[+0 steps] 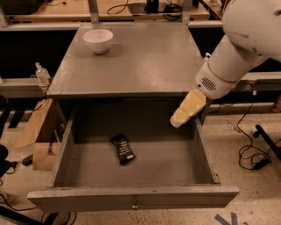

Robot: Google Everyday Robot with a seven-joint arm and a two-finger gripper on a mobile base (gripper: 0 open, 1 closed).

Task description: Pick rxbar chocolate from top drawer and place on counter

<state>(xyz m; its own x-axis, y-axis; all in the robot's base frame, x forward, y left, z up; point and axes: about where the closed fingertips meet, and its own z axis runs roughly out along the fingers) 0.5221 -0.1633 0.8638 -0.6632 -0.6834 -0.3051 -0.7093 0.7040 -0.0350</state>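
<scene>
left of gripper [180, 119], rxbar chocolate [122, 149]

White arm [250, 35] extends from upper right; gripper [179, 118] mid-right, angled down-left.

Lab: cabled benches [57, 9], gripper [177, 120] over drawer [131, 194]

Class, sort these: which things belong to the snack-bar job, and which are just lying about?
Job: black-wrapped rxbar chocolate; open grey top drawer; grey matte counter; cream gripper above the drawer's right side.
Lying about: round white bowl; brown cardboard box.
</scene>
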